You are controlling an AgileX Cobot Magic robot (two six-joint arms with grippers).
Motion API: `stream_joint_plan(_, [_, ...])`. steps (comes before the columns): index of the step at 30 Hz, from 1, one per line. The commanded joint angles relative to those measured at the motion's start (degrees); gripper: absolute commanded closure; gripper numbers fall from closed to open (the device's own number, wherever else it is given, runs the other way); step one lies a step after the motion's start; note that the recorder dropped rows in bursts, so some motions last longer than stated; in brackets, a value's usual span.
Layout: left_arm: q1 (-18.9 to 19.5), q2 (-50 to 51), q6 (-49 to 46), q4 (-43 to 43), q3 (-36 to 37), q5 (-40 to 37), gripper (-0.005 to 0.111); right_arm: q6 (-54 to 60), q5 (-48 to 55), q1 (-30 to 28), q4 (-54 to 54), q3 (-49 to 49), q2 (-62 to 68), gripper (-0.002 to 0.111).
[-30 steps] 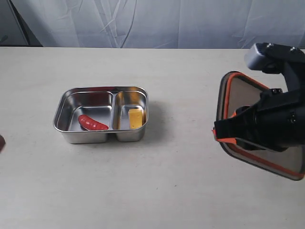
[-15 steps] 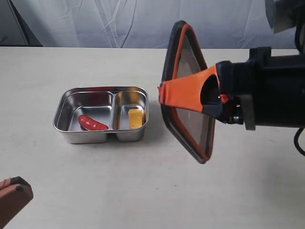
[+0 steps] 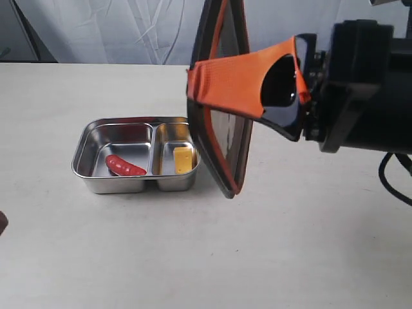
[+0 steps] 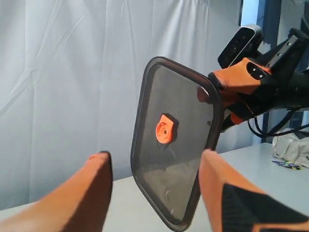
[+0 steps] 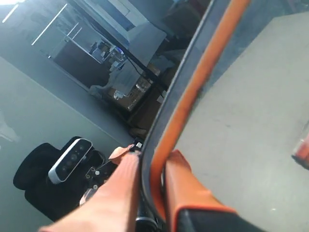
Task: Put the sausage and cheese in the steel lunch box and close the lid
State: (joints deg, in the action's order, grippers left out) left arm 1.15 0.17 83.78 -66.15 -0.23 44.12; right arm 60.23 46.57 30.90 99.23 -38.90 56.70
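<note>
Exterior: my right gripper (image 3: 196,82) holds the lid (image 3: 225,145) on edge, just beside the steel lunch box (image 3: 129,185), well in from the table's (image 3: 290,257) far edge. The sausage (image 3: 125,166) is in the left compartment, the cheese (image 3: 183,159) in the right.
Left wrist: my left gripper (image 4: 154,162) gapes empty, and the lid's valve tab (image 4: 164,130) shows.
Right wrist: my fingers (image 5: 123,181) pinch the lid's rim, and the box is hidden.

sausage (image 3: 125,166) in lunch box (image 3: 129,185) left compartment; cheese (image 3: 183,159) in right; lid (image 3: 222,154) upright, just right

No legible text, label, brand, number or sign on anything in view.
</note>
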Motion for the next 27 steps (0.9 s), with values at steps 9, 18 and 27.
stream_joint_plan(9, [-0.14,12.93,-10.08,-2.82,-20.03,-20.63,0.058,5.33,-2.99,4.86,0.72,-0.40,4.78,0.109])
stream_joint_plan(18, [-0.14,36.34,-10.27,-11.33,-23.42,-1.65,0.058,5.58,-8.21,4.86,0.72,-6.41,5.03,0.109])
stream_joint_plan(27, [-0.14,49.21,-0.78,-16.06,-23.42,-14.72,0.073,5.58,-7.24,4.86,0.72,-11.22,11.43,0.109])
